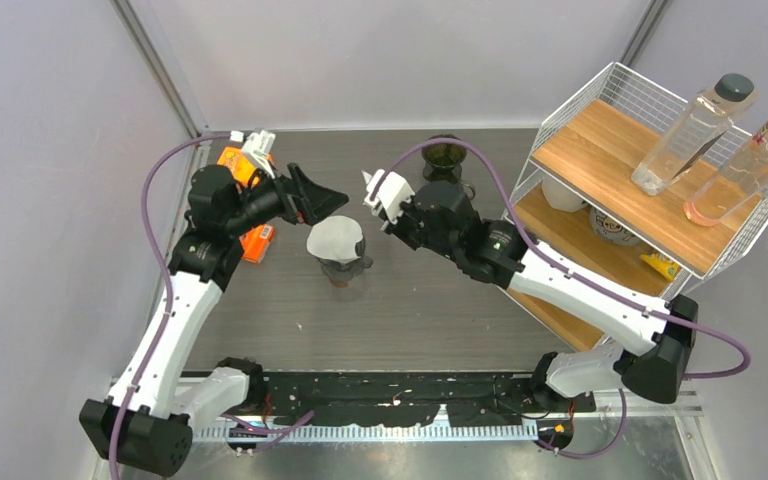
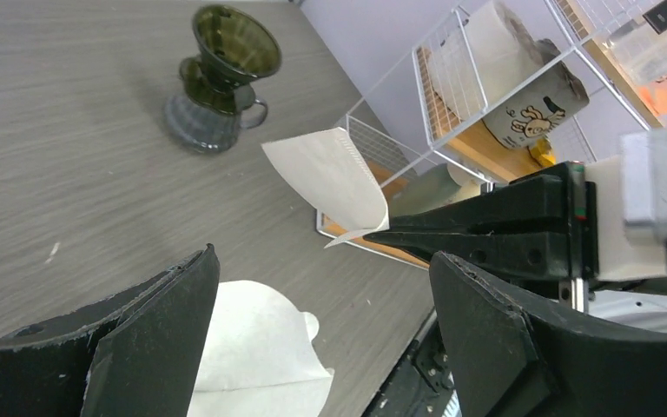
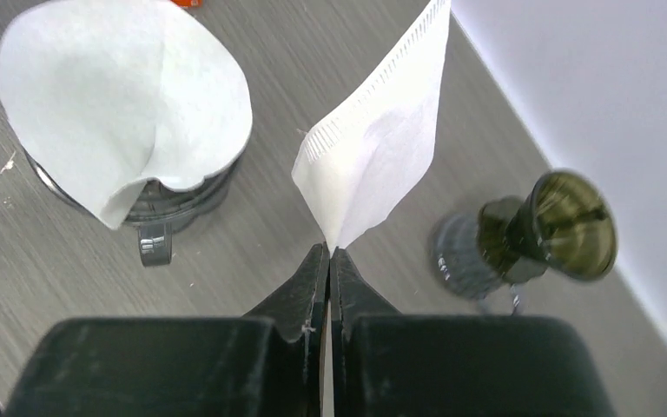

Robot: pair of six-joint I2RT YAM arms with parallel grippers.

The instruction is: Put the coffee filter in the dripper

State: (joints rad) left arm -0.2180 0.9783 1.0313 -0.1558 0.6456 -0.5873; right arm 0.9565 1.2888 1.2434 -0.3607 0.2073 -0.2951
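Pinching a single coffee filter (image 3: 382,148) by its tip in tight-closed right gripper (image 3: 328,254), clear of near stack (image 3: 130,95) (spares), for the far dripper (image 3: 564,226); with left gripper (image 1: 326,205) spread wide, holding nothing.

We are seeing a wire rack (image 1: 600,150) standing right of the right gripper (image 3: 328,254), carrying a grey-capped bottle (image 1: 695,125) and a pink bottle (image 1: 750,165); an orange box (image 1: 258,242) is lying left of the left gripper (image 1: 332,205).

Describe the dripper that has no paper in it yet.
Find the wire shelf on the right. Just left of its far corner stands a dark green glass dripper. Unlike the dripper in the middle, it holds no white filter.
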